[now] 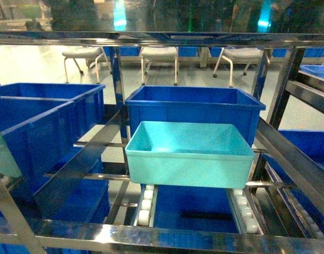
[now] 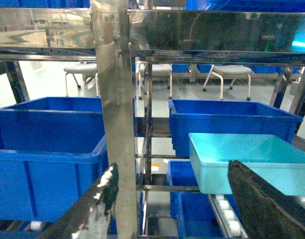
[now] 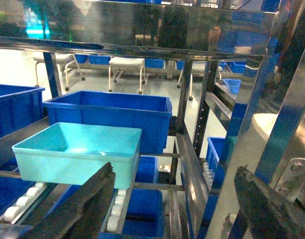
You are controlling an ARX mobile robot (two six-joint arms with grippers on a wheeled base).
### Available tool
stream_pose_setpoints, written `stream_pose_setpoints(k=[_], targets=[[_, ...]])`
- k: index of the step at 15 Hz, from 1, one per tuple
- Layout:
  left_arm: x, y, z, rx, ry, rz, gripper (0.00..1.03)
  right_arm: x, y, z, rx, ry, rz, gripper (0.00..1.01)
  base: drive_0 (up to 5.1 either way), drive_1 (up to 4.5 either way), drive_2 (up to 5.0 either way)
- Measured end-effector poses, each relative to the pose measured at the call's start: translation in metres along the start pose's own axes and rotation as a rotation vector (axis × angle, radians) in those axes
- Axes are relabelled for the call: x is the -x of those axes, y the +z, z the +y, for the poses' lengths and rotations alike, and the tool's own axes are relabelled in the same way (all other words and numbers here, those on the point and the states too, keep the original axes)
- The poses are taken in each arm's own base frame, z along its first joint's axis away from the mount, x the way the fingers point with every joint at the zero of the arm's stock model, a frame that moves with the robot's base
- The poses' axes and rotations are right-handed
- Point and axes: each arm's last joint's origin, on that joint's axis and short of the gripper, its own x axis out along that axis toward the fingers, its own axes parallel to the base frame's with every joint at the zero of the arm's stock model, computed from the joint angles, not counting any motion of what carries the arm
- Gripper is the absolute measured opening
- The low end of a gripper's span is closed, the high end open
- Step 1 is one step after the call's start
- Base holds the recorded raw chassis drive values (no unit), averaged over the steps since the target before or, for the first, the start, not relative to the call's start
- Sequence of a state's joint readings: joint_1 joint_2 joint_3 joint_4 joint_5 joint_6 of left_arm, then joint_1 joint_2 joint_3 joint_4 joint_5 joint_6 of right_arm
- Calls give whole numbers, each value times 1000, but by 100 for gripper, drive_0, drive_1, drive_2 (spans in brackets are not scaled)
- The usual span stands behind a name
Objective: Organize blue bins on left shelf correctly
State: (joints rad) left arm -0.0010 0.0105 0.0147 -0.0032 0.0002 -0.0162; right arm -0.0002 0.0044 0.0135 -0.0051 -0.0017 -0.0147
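You are looking at the turquoise bin [image 1: 188, 153] sitting on the white roller tracks [image 1: 146, 203] of the steel flow rack [image 1: 167, 38], its back wall just in front of a dark blue crate [image 1: 194, 106]. Your left gripper [image 2: 167, 209] and right gripper [image 3: 182, 209] are both hanging with fingers spread wide apart, holding nothing, short of the bin.

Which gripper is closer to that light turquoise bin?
Right, barely; it's almost even. The right gripper hangs open off the turquoise bin's right end, the left gripper off its left.
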Motion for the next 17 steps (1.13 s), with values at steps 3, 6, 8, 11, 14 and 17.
stream_pose_setpoints(k=[3, 6, 8, 11, 14, 17], targets=[[0, 0, 0, 0, 0, 2, 87, 0, 0, 0, 0, 0, 0, 93, 3, -418, 425], [0, 0, 0, -2, 0, 0, 98, 0, 0, 0, 0, 0, 1, 98, 90, -431, 350], [0, 0, 0, -2, 2, -1, 98, 0, 0, 0, 0, 1, -1, 98, 328, -492, 153], [0, 0, 0, -2, 1, 2, 98, 0, 0, 0, 0, 1, 2, 98, 392, -460, 93], [0, 0, 0, -2, 1, 2, 98, 0, 0, 0, 0, 1, -2, 98, 402, -451, 95], [0, 0, 0, -2, 1, 1, 98, 0, 0, 0, 0, 0, -2, 98, 391, -457, 107]])
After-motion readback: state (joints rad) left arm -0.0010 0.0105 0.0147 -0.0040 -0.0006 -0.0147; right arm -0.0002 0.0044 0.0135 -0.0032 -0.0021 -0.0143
